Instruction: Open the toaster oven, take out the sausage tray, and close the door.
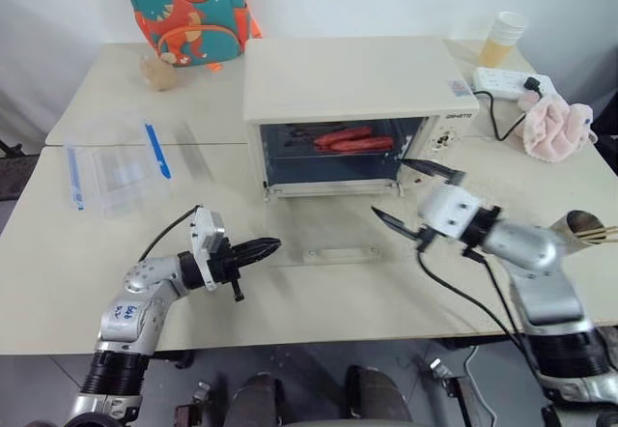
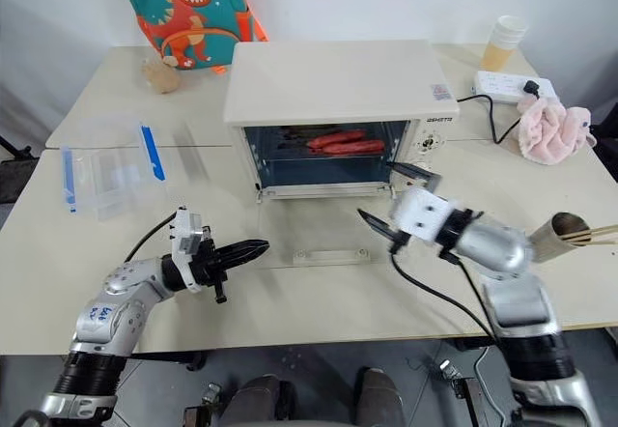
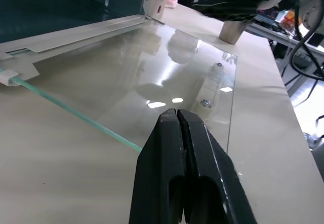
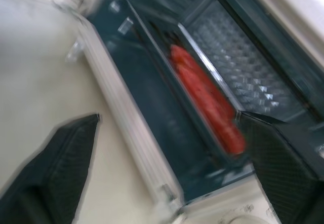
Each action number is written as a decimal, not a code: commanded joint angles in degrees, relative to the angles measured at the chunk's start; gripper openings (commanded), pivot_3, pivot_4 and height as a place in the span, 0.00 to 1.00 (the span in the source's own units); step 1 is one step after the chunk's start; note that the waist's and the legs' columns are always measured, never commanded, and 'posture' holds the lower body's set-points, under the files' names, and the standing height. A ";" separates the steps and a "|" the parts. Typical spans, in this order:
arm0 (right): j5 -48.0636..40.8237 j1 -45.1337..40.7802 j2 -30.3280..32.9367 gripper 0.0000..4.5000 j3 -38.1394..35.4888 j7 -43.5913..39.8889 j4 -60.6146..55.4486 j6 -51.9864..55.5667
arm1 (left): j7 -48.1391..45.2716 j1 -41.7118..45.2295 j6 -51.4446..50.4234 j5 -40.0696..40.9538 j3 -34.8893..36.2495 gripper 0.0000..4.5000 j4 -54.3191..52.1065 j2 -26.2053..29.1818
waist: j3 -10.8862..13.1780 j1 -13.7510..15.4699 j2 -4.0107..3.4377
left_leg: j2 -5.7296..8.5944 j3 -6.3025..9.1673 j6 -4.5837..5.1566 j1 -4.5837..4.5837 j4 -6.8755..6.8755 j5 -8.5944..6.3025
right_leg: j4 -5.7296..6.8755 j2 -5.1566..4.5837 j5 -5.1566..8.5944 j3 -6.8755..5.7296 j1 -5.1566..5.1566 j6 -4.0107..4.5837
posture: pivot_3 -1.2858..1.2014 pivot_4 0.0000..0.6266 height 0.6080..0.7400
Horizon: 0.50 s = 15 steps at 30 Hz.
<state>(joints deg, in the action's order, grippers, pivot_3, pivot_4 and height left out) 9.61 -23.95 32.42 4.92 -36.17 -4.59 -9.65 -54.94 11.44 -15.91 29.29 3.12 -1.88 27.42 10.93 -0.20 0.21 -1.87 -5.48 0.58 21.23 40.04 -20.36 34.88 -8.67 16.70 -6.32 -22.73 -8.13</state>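
Lying inside the toaster oven (image 1: pixel 357 89), two sausages (image 1: pixel 352 140); left gripper (image 1: pixel 268 247) pinched together, right gripper (image 1: pixel 413 193) spread apart.

- teal dinosaur backpack (image 1: pixel 188 12), table's far left
- clear plastic box with blue clips (image 1: pixel 116 171), left
- pink cloth (image 1: pixel 555 126), white power strip (image 1: pixel 512 82), plastic cup (image 1: pixel 503 39), far right

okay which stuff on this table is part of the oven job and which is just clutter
In the job: toaster oven, door folded open, sausage tray inside.

Clutter: dinosaur backpack, clear plastic box, cup, power strip, pink cloth.
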 commanded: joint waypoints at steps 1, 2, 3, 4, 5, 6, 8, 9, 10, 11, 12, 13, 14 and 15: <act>10.06 -5.00 -1.22 1.00 2.71 9.19 4.96 -4.17 | 0.87 -1.00 1.10 -0.34 0.76 0.01 -1.71 -0.24 | 0.00 -0.09 0.00 | 0.00 -0.01 0.00 0.01 -0.01 0.00 | 0.00 0.00 0.00 0.00 -0.01 0.00 | 0.52 0.24 1.00; 12.38 -6.47 -1.64 1.00 3.57 11.25 6.83 -4.12 | 1.04 -1.10 1.28 -0.42 0.82 0.01 -1.78 -0.27 | 0.00 -0.14 0.00 | -0.01 -0.01 0.00 0.00 -0.01 0.00 | 0.04 0.00 0.00 0.00 -0.02 0.00 | 0.52 0.24 1.00; 13.90 -7.40 -1.90 1.00 4.16 12.71 8.19 -4.19 | 1.16 -1.17 1.42 -0.48 0.84 0.01 -1.81 -0.29 | 0.00 -0.09 0.00 | -0.01 -0.02 0.00 0.00 -0.01 0.00 | 0.07 0.00 0.00 0.00 -0.04 0.00 | 0.52 0.24 1.00; 16.21 -8.59 -1.95 1.00 5.13 14.55 9.65 -4.72 | 1.31 -1.25 1.47 -0.43 0.92 0.01 -1.92 -0.33 | 0.00 -0.05 0.00 | -0.01 -0.02 0.00 0.01 -0.01 0.00 | 0.06 0.00 0.00 0.00 -0.04 0.00 | 0.52 0.24 1.00; 17.45 -9.66 -2.32 1.00 5.87 16.31 10.94 -6.28 | 1.53 -1.37 1.50 -0.38 1.01 0.01 -2.06 -0.39 | 0.00 -0.08 0.00 | -0.01 -0.02 0.00 0.01 -0.01 0.00 | 0.08 0.00 0.00 -0.01 -0.04 0.00 | 0.52 0.24 1.00; 20.07 -11.12 -2.73 0.96 6.61 19.72 12.68 -6.97 | 1.68 -1.47 1.56 -0.32 1.02 0.00 -2.22 -0.43 | 0.00 -0.11 0.00 | -0.01 -0.03 0.00 0.01 -0.02 0.00 | 0.09 0.00 0.00 -0.02 -0.04 0.00 | 0.52 0.24 1.00; 24.27 -13.80 -2.96 0.87 8.48 24.84 17.30 -8.99 | 2.14 -1.20 1.73 -0.11 1.23 0.00 -2.34 -0.65 | 0.00 -0.33 0.00 | -0.01 -0.03 -0.01 0.01 -0.05 0.00 | 0.09 0.00 0.00 -0.03 -0.05 0.00 | 0.52 0.24 1.00; 25.76 -14.97 -3.00 0.79 9.42 26.56 19.61 -9.78 | 2.55 -0.86 1.62 0.28 1.55 0.00 -2.38 -0.91 | 0.00 -0.39 0.00 | -0.01 -0.04 -0.01 0.02 -0.05 0.00 | 0.08 0.00 0.00 -0.03 -0.06 0.00 | 0.52 0.24 1.00; 26.93 -15.96 -3.12 0.72 10.18 28.06 21.43 -10.51 | 3.00 -0.55 1.41 0.69 1.90 0.00 -2.51 -1.14 | 0.00 -0.43 0.00 | -0.01 -0.04 -0.01 0.02 -0.05 0.01 | 0.09 0.00 0.00 -0.03 -0.06 0.00 | 0.52 0.24 1.00; 27.47 -16.87 -3.42 0.64 10.87 28.67 23.14 -10.78 | 3.40 -0.23 1.21 1.02 2.19 0.00 -2.60 -1.34 | 0.00 -0.46 0.00 | -0.02 -0.04 -0.01 0.02 -0.04 0.01 | 0.10 0.00 0.00 -0.03 -0.06 0.00 | 0.52 0.24 1.00; 27.73 -17.51 -3.58 0.56 11.36 29.14 24.33 -11.14 | 3.63 -0.04 1.06 1.19 2.35 0.00 -2.67 -1.46 | 0.00 -0.56 0.00 | -0.02 -0.04 -0.01 0.04 -0.05 0.01 | 0.10 0.00 0.00 -0.04 -0.06 0.00 | 0.52 0.24 1.00; 28.27 -17.93 -3.74 0.48 11.69 30.27 25.20 -11.45 | 3.74 0.02 0.96 1.29 2.45 0.00 -2.78 -1.54 | 0.00 -0.64 0.00 | -0.02 -0.04 -0.01 0.04 -0.05 0.01 | 0.10 0.00 0.00 -0.07 -0.06 0.00 | 0.52 0.24 1.00; 28.87 -18.45 -4.04 0.41 12.04 31.38 26.05 -11.95 | 3.75 0.15 0.91 1.32 2.51 0.00 -2.79 -1.57 | 0.00 -0.82 0.00 | -0.02 -0.05 -0.01 0.05 -0.06 0.01 | 0.10 0.00 0.00 -0.09 -0.06 0.00 | 0.52 0.24 1.00; 29.53 -18.76 -4.33 0.41 12.41 32.53 26.37 -12.29 | 3.71 0.15 0.92 1.25 2.52 0.00 -2.81 -1.53 | 0.00 -1.06 0.00 | -0.02 -0.05 -0.01 0.06 -0.08 0.01 | 0.10 0.00 0.00 -0.11 -0.06 0.00 | 0.52 0.24 1.00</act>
<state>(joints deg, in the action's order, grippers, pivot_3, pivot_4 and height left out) 38.17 -41.58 28.45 17.29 -6.28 21.98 -20.52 -51.32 10.99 -15.33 29.32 4.53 -2.45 25.89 10.94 -1.27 0.20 -1.89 -5.53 0.56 21.30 39.95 -20.35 34.98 -8.68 16.70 -6.45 -22.79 -8.13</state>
